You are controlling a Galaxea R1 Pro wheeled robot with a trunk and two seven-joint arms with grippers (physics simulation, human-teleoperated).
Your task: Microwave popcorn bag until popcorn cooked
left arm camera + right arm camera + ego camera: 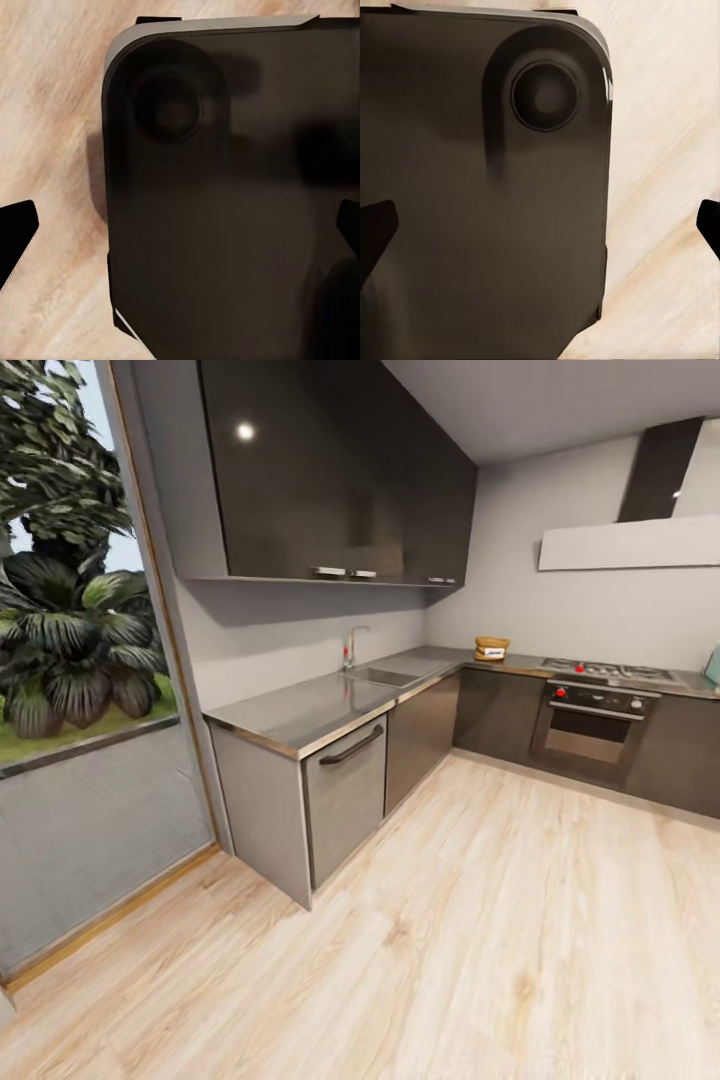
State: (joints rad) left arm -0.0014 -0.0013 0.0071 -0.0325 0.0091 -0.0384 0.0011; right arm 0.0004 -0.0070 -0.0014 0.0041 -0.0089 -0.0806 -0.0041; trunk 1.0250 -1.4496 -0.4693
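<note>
The popcorn bag (491, 648), a squat tan-brown paper sack with a white label, sits on the long glossy grey countertop (300, 712) at the far corner of the kitchen, between the steel sink (380, 677) and the grey gas hob (607, 671) above the dark built-in oven (590, 724); a sliver of the pale mint-blue microwave (713, 666) shows at the right edge. In each wrist view the dark fingertips of the left gripper (180, 232) and right gripper (540, 232) stand spread wide apart, holding nothing, above the robot's rounded dark base (225, 210) and the light wood plank floor (480, 940).
</note>
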